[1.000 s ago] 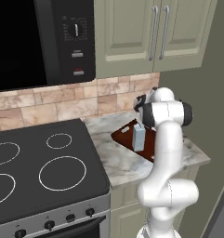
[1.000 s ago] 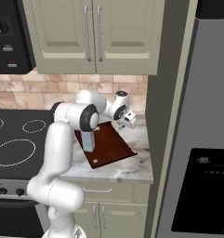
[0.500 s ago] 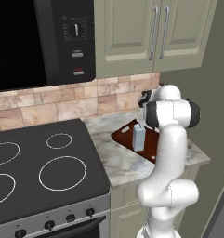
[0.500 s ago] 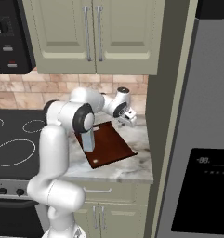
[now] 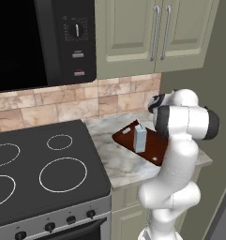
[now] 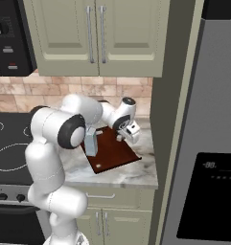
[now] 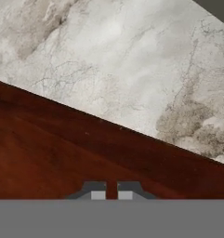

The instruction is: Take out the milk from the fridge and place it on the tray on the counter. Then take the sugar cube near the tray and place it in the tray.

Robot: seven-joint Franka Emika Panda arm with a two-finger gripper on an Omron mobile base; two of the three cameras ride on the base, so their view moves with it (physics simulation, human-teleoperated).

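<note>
A simulated kitchen: grey-white marbled stone counter (image 6: pixel 131 172) between a black stovetop (image 5: pixel 34 173) and a tall grey fridge (image 6: pixel 203 143). The two-finger gripper (image 7: pixel 111 193), its tips pressed nearly together on nothing, hovers low over the right edge of the flat dark red-brown tray (image 7: pixel 62 158). The pale blue-grey gabled milk carton (image 6: pixel 91 141) already stands upright on the tray's left part, so the sugar step looks to be in hand. I cannot make out the sugar cube for certain; next, locate it beside the tray and spread the tips.
</note>
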